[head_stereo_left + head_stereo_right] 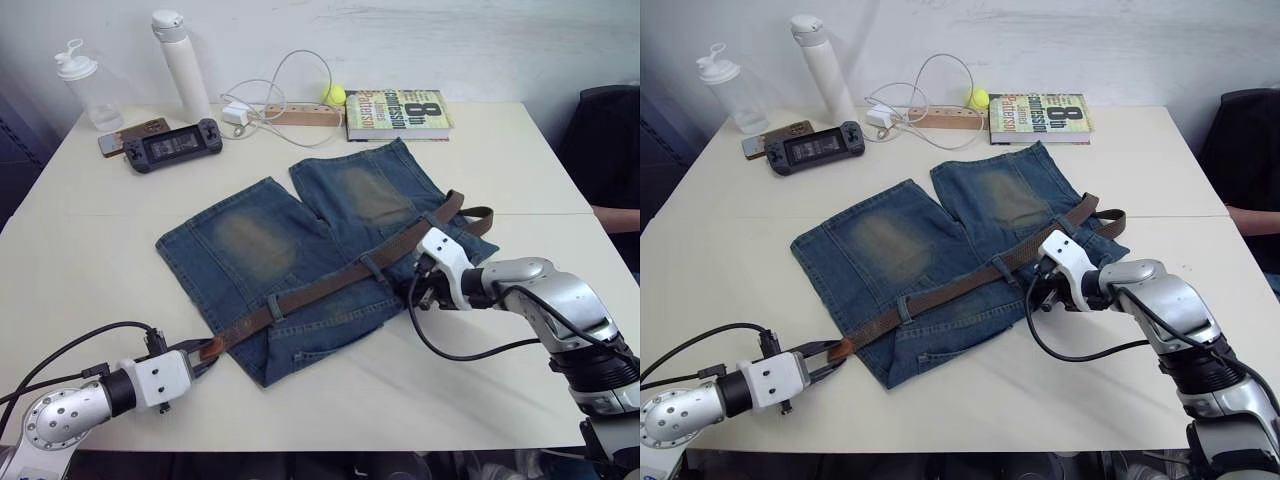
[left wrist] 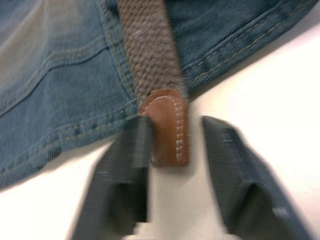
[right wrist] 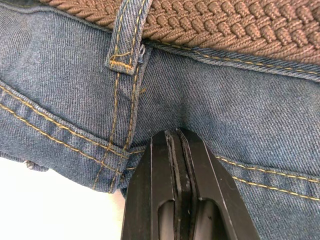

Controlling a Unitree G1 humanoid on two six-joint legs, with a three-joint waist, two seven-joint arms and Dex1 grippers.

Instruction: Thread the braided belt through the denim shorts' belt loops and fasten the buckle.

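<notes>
Two hands engaged: left hand spread around the braided belt tip; right hand pressed together, pinning the denim shorts. Risk: tip slips free if the pull precedes closure.

Denim shorts lie flat on the bench, with the braided belt running diagonally along the waistband under belt loops. The left pincer meets the belt's tan tip; the right pincer rests on the denim.

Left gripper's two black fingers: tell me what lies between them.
In the left wrist view, the tan leather tip of the braided brown belt lies between the open left gripper fingers, resting on the white table.
</notes>
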